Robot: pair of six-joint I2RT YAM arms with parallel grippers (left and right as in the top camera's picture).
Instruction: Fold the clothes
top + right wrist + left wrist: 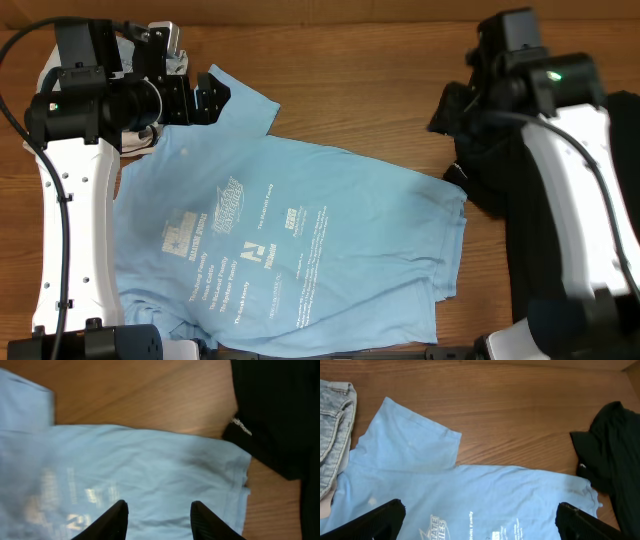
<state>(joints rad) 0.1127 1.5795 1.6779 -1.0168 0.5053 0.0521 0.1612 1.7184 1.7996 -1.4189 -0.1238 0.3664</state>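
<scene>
Blue T-shirt (pixel 300 230) spread flat on surface (pixel 380 60) for folding — black T-shirt (pixel 615 460) parked aside; left gripper (pixel 479 507), right gripper (pixel 159 506) both spread, empty.

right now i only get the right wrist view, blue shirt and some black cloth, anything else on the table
Observer: Yes. A pale denim garment lies beside the blue T-shirt, next to its sleeve; the left wrist view shows it.
Operator: where is the left claw
Observer: The left claw is over that sleeve at the far side of the table, jaws wide open.
Operator: any fold made yet
Observer: None that I can see. From overhead, the visible part of the shirt lies spread out with its white lettering up.
</scene>
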